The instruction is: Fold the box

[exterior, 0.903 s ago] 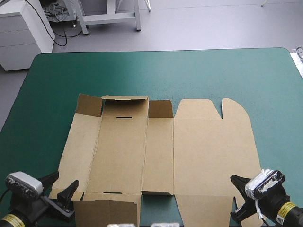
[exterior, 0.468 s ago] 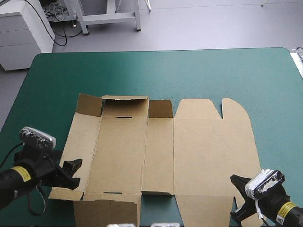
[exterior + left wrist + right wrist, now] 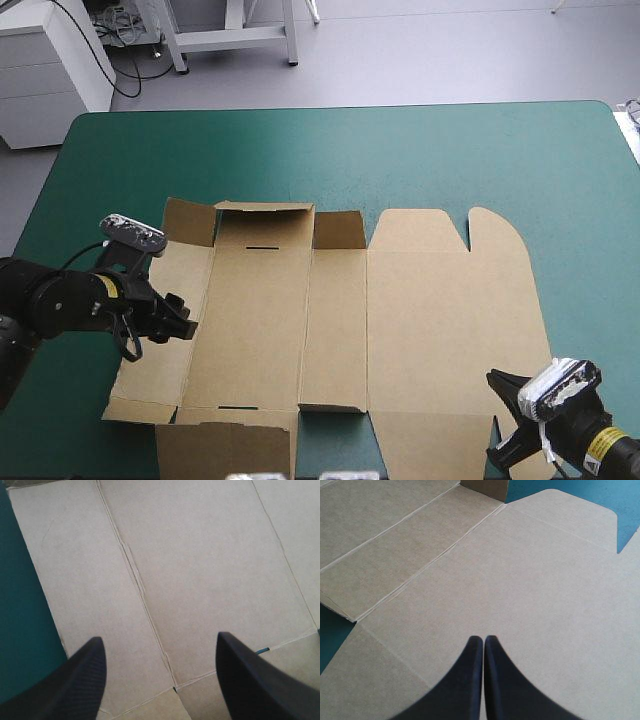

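While the brown box (image 3: 430, 310) lay spread open on the teal-green counter (image 3: 400, 150), the left jaws hung over its left panel and the right jaws sat at its near right corner.

High view: the box lay mostly flat across the counter's middle and near part, with the short flaps at its far left end tilted up. The left arm (image 3: 50, 305) reached in across the box's left edge, and the right arm (image 3: 605, 450) sat low by the counter's near edge.
Left wrist view: the black fingers (image 3: 82, 682) stood wide apart above creased brown board, with a strip of teal-green cover beside the box's edge.
Right wrist view: the black fingers (image 3: 470, 680) met in one pointed arch, closed together, with the broad lid panel stretching ahead of them.
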`<action>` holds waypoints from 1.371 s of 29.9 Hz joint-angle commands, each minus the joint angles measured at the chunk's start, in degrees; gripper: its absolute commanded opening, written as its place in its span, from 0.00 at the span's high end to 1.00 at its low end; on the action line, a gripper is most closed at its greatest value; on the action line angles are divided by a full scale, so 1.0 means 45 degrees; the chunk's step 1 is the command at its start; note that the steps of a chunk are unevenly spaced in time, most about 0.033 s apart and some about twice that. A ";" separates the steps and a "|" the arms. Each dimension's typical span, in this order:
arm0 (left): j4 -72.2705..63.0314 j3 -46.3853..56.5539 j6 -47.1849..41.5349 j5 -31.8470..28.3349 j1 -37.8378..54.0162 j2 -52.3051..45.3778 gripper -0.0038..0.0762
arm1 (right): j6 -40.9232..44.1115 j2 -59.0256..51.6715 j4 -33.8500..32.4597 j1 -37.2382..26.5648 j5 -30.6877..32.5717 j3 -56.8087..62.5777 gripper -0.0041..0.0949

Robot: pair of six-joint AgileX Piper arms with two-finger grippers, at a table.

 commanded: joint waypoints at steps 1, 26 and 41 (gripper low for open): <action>-0.0008 -0.0516 -0.0184 0.0523 0.0077 0.0294 0.38 | -0.0026 0.0121 -0.0037 -0.0013 -0.0921 -0.0299 0.97; -0.1474 -0.0516 0.2137 0.0523 0.6362 0.2324 0.38 | -0.0026 0.0121 -0.0037 -0.0013 -0.0921 -0.0299 0.97; -0.1819 -0.0516 0.2488 0.0376 0.7262 0.3793 0.38 | -0.0059 0.0121 -0.0037 -0.0013 -0.0921 -0.0299 0.97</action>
